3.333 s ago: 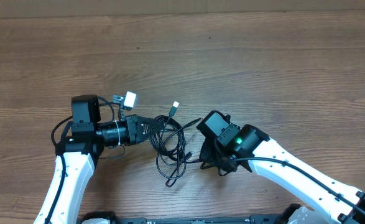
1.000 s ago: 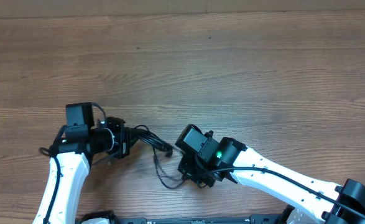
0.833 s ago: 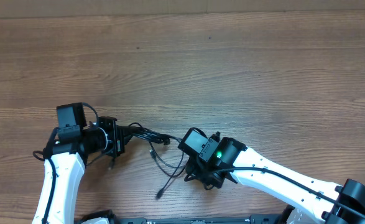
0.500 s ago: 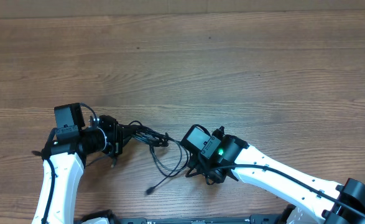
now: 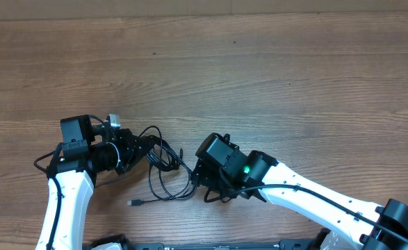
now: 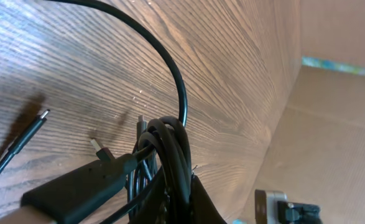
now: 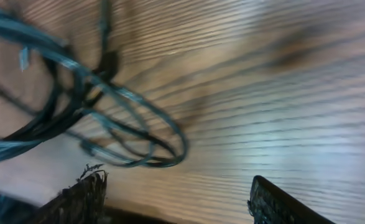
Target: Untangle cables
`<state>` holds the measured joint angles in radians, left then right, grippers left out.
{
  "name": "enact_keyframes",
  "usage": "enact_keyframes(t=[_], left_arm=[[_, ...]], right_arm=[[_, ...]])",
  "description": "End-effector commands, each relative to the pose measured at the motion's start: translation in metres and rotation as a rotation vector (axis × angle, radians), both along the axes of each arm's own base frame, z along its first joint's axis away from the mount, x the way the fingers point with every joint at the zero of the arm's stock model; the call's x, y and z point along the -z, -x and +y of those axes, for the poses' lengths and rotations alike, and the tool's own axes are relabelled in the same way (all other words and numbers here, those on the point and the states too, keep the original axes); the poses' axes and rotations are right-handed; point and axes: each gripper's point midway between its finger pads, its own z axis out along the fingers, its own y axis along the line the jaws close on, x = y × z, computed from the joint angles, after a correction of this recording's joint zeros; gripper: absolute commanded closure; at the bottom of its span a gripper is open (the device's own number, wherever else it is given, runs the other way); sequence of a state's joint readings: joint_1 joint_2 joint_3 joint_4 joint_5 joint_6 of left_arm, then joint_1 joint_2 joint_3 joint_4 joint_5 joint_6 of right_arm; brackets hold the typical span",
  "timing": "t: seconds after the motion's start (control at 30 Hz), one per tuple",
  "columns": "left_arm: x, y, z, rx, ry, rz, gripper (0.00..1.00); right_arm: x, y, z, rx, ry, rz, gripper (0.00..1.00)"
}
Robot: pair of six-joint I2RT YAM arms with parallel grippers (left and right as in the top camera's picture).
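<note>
A tangle of black cables [image 5: 163, 167] hangs over the wooden table between my two arms, with a loose plug end [image 5: 133, 203] trailing to the lower left. My left gripper [image 5: 140, 149] is shut on the bundle of black cables [image 6: 173, 149], which loops up out of its fingers in the left wrist view. My right gripper [image 5: 202, 182] is open and empty just right of the tangle; in the right wrist view its fingers [image 7: 176, 199] are spread wide with the cable loops [image 7: 101, 124] lying beyond them. A white plug [image 5: 110, 120] shows by the left wrist.
The wooden table [image 5: 273, 76] stretches wide to the back and right. A cardboard wall [image 6: 337, 124] stands beyond the table in the left wrist view.
The left gripper has pulled the bundle left and down. The right gripper has let go of the cable and opened. The loose plug end has swung further to the lower left.
</note>
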<state>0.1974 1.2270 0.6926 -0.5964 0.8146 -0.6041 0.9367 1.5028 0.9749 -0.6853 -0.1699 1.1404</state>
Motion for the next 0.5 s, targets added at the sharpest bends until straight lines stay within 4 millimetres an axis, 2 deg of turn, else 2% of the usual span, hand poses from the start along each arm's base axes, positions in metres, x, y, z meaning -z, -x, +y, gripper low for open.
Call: enact_keyframes(t=[0.0,0.07,0.27,0.3,0.47], left_arm=[[-0.017,-0.003,-0.009,0.071,0.050,-0.093,0.96],[-0.023,-0.003,-0.012,0.068,0.092,-0.089,0.96],[-0.008,0.007,-0.007,-0.277,0.261,0.351,0.96],[-0.005,0.009,-0.006,-0.321,0.274,0.405,0.96],[0.006,0.024,-0.004,-0.446,0.297,0.591,0.96]], right_arm=[[-0.010,0.004,0.018,-0.129,-0.086,-0.025,0.27],[-0.013,0.002,0.023,-0.156,-0.110,-0.047,0.27],[-0.014,0.002,0.025,-0.140,-0.120,-0.038,0.25],[-0.014,0.002,0.025,-0.127,-0.122,-0.028,0.22],[-0.021,0.006,0.035,-0.010,-0.187,0.073,0.21]])
